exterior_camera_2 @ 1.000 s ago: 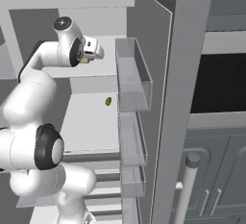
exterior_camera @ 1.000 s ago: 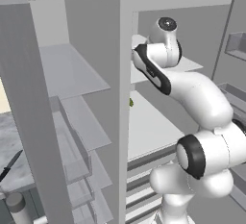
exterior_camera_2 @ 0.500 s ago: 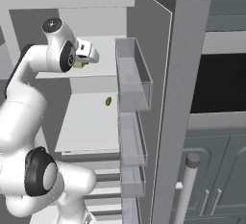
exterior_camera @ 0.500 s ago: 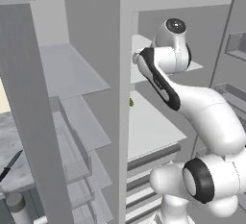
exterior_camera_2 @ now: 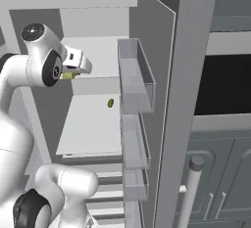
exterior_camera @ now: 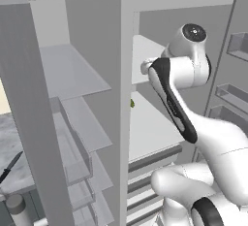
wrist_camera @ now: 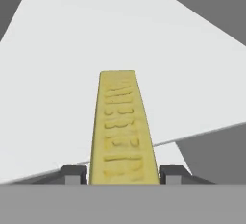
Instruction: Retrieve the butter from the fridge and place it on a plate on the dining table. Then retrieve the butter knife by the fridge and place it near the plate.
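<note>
My tool [wrist_camera: 123, 174] is clamped on the butter [wrist_camera: 122, 129], one stick, long axis pointing away so it slides straight off the upper fridge [exterior_camera_2: 169, 75] shelf [wrist_camera: 72, 50]. One green lump [exterior_camera_2: 111, 103] sits on the shelf below. One knife [exterior_camera: 10, 167] waits on the counter [exterior_camera: 12, 147], far left.

Butter [wrist_camera: 122, 127]: yellow stick with embossed top, running lengthwise from 6 o'clock toward 12. Gripper [wrist_camera: 123, 175] at 6 o'clock; dark fingertips [wrist_camera: 74, 174] flank stick's near end, one each side, touching it. White fridge shelf [wrist_camera: 57, 50] spreads beneath and beyond, from 9 to 3 o'clock; shelf's front edge runs under stick. Grey fridge inner walls at 11 and 1 o'clock corners; darker grey patch at 4 o'clock below shelf edge.
</note>
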Tool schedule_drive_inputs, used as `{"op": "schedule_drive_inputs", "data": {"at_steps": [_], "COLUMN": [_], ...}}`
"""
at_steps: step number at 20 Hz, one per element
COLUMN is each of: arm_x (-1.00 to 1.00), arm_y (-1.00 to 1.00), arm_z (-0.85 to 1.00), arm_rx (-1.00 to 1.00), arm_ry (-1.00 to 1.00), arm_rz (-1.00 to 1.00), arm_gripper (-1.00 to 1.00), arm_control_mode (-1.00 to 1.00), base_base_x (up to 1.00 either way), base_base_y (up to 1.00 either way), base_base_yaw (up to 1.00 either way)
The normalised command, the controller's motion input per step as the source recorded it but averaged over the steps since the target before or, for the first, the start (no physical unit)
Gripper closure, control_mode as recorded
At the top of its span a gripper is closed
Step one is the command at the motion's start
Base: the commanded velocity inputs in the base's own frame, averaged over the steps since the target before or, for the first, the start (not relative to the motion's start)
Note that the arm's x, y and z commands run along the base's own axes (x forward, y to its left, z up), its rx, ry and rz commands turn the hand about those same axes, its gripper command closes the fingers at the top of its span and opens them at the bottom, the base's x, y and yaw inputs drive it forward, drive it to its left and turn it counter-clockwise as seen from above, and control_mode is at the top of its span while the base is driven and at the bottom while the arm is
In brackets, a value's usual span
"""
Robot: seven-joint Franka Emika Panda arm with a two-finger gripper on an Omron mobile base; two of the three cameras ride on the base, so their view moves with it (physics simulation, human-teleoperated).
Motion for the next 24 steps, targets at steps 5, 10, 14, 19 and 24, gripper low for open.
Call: {"op": "schedule_drive_inputs", "data": {"at_steps": [5,10,14,19,24], "arm_x": [-0.99,-0.98,-0.93,-0.84,-0.45], "arm_y": [0.00,0.00,0.00,0.00,-0.11], "arm_z": [0.00,0.00,0.00,0.00,-0.08], "arm_rx": [0.00,0.00,0.00,0.00,0.00], "arm_ry": [0.00,0.00,0.00,0.00,0.00], "arm_rz": [0.00,0.00,0.00,0.00,-0.02], "arm_gripper": [1.00,1.00,1.00,1.00,1.00], "arm_control_mode": [-1.00,-1.00,-1.00,-1.00,-1.00], "base_base_x": [0.00,0.00,0.00,0.00,0.00], "base_base_y": [0.00,0.00,0.00,0.00,0.00], "base_base_yaw": [0.00,0.00,0.00,0.00,0.00]}}
